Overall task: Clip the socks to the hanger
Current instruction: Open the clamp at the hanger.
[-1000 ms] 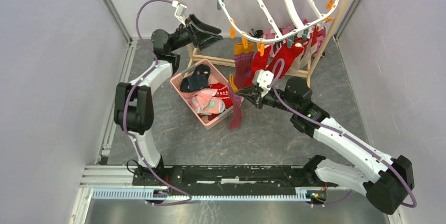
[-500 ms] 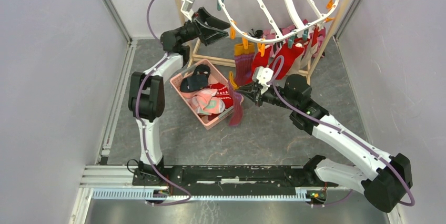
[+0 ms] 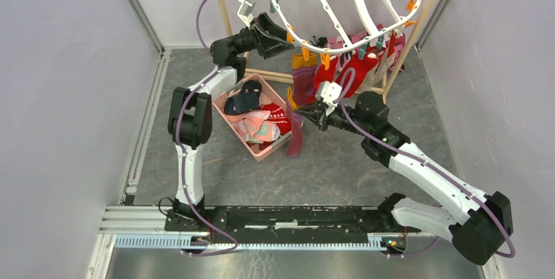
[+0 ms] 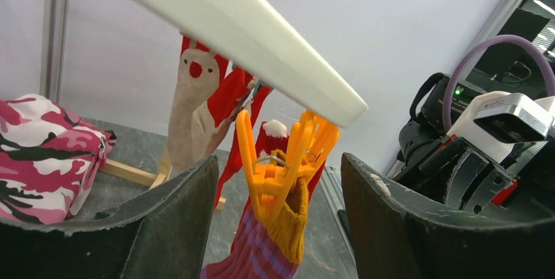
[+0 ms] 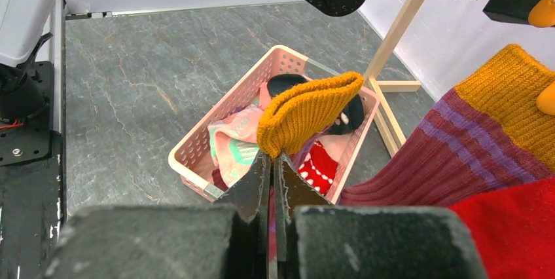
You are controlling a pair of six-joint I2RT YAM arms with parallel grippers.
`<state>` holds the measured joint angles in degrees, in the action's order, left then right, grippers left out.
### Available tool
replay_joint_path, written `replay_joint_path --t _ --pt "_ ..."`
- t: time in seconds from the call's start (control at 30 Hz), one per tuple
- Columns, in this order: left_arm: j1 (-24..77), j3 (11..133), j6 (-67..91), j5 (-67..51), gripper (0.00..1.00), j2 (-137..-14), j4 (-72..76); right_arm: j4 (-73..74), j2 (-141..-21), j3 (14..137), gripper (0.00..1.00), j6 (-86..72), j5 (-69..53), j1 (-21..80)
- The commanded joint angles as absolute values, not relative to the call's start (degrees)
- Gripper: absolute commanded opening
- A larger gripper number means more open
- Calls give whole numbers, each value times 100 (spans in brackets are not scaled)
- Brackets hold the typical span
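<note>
Grey marbled counter (image 3: pixel 327 161), pale walls | dangled sock (image 5: pixel 307 112) by mustard cuff from right pincer (image 5: pixel 270 159), clenched on it, near pink basket (image 5: pixel 193 161) | straddled orange peg (image 4: pixel 288 154) below hanger (image 4: pixel 229 30) with left pincer (image 4: pixel 278 164), released, touching nothing | judged sock soft, light, limp; cuff edge best for pegging.

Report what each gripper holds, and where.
Right gripper: a sock, pinched at its mustard cuff. Left gripper: nothing; it stands open around an orange peg.

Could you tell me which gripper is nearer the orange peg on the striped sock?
Left: the left gripper straddles the orange peg; the right gripper sits lower, shut on another sock.
</note>
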<state>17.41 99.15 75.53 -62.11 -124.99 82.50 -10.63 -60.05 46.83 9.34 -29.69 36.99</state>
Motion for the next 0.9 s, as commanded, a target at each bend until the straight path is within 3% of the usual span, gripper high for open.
replay_joint_path --t 0.0,0.63,0.87 --pt "1767 10303 7392 -6200 73 -12554 8205 -1215 -5947 4949 0 881 -3041 3669" --pt "1805 10650 6895 -6204 54 -12559 7551 -1230 -5924 4914 0 818 -3072 3635" --pt "1826 10712 6836 -6159 54 -12531 7508 -1214 -5915 4900 0 813 -3067 3623"
